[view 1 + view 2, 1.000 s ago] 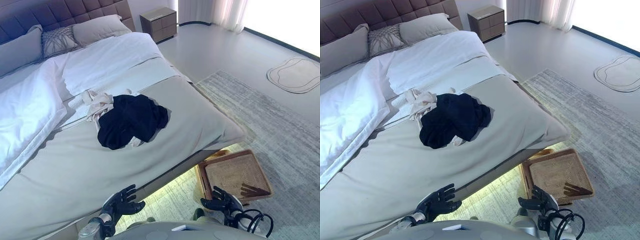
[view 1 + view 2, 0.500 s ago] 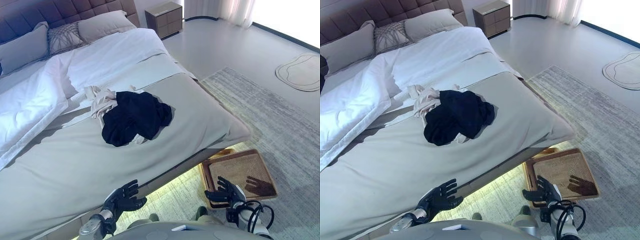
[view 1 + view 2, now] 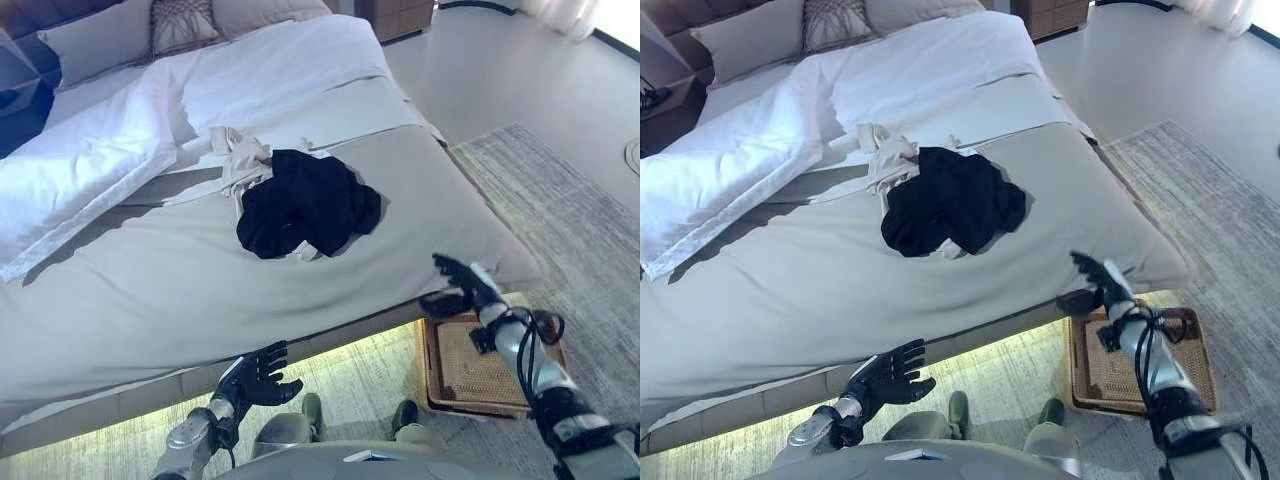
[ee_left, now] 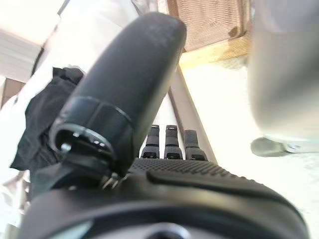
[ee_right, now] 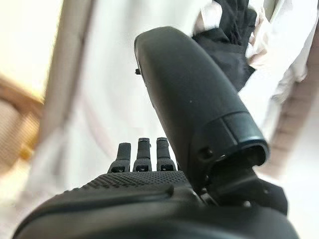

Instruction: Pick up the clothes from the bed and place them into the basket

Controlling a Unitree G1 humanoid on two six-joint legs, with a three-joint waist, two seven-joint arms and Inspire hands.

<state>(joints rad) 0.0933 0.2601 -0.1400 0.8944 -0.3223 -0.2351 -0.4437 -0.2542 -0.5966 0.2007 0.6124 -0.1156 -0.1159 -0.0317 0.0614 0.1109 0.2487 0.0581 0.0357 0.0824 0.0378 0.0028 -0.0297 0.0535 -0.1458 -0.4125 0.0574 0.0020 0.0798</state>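
Clothes are seen heaped mid-frame on the bed; the right robot hand, fingers spread and empty, is raised lower right above the wicker basket, a reach being needed next.

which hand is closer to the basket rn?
Right. The right hand is raised, open, at the bed's edge directly above the basket. The left hand hangs open low by the bed's side, well away from it.

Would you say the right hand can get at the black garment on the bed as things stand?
Probably yes. The right hand is open at the bed's near edge, and only bare grey bedspread lies between it and the black garment, though it is not touching it yet.
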